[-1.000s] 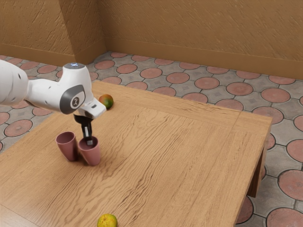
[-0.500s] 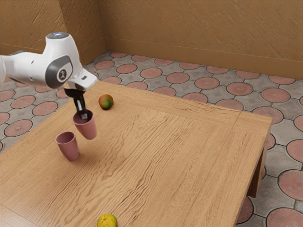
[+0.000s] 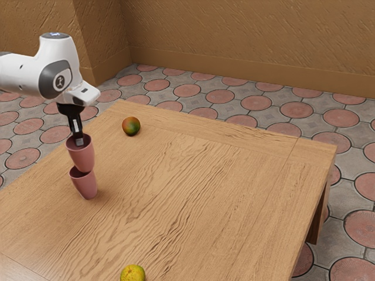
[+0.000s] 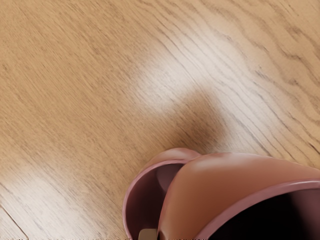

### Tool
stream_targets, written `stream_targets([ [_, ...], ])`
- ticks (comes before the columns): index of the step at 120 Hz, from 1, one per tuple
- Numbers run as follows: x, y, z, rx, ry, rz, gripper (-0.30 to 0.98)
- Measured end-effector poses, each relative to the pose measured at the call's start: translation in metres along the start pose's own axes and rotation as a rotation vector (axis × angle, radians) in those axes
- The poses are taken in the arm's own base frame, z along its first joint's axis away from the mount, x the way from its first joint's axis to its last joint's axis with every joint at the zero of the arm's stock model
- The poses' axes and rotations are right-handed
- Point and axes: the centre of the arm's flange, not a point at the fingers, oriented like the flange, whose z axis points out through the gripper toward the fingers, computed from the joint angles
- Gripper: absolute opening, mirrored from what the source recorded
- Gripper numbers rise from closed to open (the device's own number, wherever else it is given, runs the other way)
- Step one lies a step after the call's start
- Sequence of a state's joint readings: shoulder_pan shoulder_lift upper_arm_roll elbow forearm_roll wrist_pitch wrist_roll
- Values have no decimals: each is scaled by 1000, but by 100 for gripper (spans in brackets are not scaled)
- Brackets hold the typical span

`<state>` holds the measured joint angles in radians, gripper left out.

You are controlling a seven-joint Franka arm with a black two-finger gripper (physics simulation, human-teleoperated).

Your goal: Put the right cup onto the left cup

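The gripper (image 3: 79,142) is nearly closed, pinching the held cup (image 3: 82,159) at its rim. That cup is over the lower cup (image 3: 86,187), whose mouth is partly uncovered; I cannot tell whether they touch. The lower cup stands on the table (image 3: 205,199), a red-green fruit (image 3: 131,126) and a yellow fruit (image 3: 133,273) well apart from it.

Textured tan-brown walls (image 3: 246,35), corner toward exterior view's left, plain band along the base. Floor (image 3: 258,103): gray paving, reddish round tiles. Wooden table (image 3: 234,193), wavy grain, leg visible. Wrist view: whitish glare on tabletop, soft shadow.
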<state>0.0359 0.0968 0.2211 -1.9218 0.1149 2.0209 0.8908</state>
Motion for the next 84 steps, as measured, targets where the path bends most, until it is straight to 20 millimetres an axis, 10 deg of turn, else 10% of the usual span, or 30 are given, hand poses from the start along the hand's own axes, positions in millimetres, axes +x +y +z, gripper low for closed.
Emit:
stream_targets([
  [84, -9, -17, 18, -18, -87, -4, -10],
])
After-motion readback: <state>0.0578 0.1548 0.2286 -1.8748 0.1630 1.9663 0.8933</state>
